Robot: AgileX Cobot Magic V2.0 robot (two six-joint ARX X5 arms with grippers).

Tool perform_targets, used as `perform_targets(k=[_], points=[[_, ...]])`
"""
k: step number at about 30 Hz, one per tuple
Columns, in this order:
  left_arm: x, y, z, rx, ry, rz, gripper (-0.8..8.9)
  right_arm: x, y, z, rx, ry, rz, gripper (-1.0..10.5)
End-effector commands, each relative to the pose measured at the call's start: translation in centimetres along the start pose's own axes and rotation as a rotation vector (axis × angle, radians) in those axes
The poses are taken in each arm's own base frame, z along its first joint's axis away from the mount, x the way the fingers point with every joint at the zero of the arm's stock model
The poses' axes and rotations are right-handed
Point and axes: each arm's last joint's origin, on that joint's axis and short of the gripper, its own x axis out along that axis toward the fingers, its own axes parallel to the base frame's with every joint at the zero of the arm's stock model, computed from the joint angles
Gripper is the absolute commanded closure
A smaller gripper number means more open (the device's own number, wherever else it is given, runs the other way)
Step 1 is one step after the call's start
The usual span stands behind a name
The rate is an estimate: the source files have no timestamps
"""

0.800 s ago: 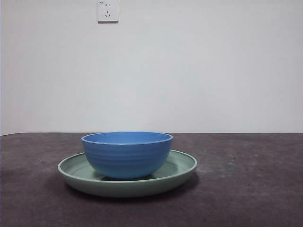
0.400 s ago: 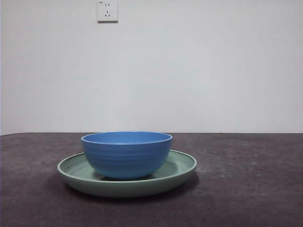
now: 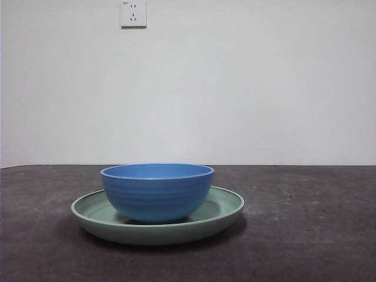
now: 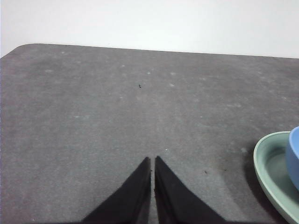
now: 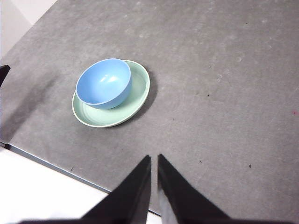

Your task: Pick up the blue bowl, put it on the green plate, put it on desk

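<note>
There was 1 blue bowl [image 3: 157,191] and 1 green plate [image 3: 226,207], both on 1 desk [image 3: 317,235]. On the wall behind hung 1 white socket [image 3: 133,13]. The wrist views showed 2 grippers: 1 left gripper [image 4: 153,161] and 1 right gripper [image 5: 154,158], each with 2 black jaws drawn together at the tips, making 4 jaws in all. At the edge of the right wrist view there was also 1 small black tip [image 5: 3,71], too little of it visible to say what it was.
</note>
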Motion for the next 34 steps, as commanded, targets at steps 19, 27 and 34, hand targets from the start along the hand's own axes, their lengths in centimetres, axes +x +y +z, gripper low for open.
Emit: perform_targets(k=[19,27,34], points=[[0.2,0.1,-0.5,-0.003,0.005,0.006,7.98,-0.3,-0.1,-0.3,0.004,0.035,-0.008,9.3],[0.2,0.1,-0.5,-0.003,0.005,0.006,7.98,0.5,0.1,-0.1,-0.081,-0.045,-0.106,9.3],[0.2,0.1,-0.5,-0.003,0.004,0.006,7.98,6.2,-2.1,-0.5,-0.235,-0.469,-0.290,9.3]])
